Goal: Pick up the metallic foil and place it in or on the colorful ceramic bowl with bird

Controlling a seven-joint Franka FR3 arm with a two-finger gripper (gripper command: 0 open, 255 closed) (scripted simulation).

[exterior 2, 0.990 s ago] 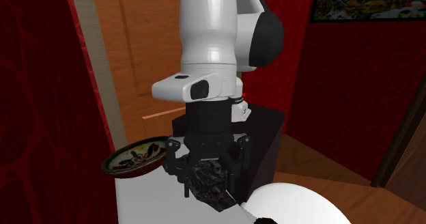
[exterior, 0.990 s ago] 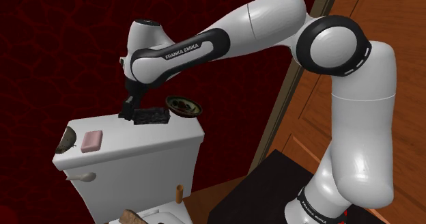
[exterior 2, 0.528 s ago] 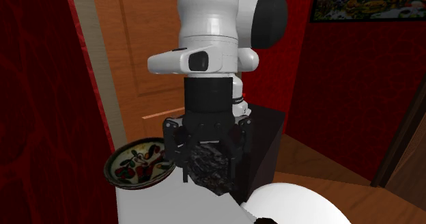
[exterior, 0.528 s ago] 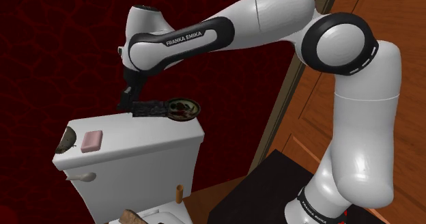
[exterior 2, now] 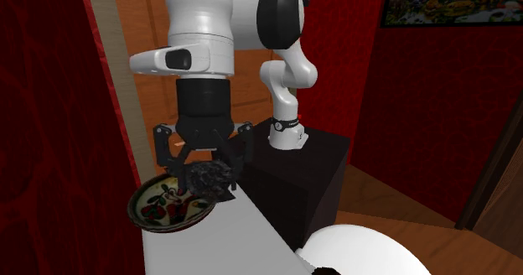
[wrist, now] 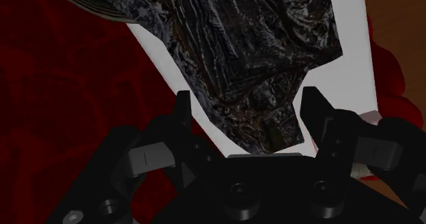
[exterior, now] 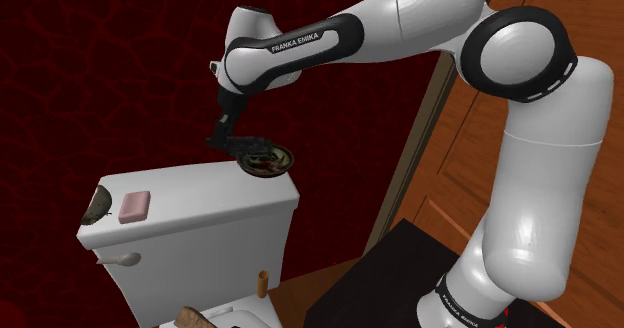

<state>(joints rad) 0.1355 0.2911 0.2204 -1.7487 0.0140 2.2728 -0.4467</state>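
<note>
Gripper point(wrist: 248, 103) clenched on the foil point(wrist: 239, 45), one finger on each flank. The dark crumpled slab hangs free of any surface, long axis running out from my palm. The bowl point(exterior 2: 163, 208) lies at 7 o'clock of the foil in the second exterior view, just below, on the lid point(exterior: 200, 191). Half a second back the foil hung short of the bowl; I have since carried it across, over the rim.

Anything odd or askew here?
The bowl sits at the corner of the white tank lid, and its rim appears to overhang the edge, so it looks precarious. The dark crumpled foil hangs clamped in the claw above it. Nothing spilled.
</note>
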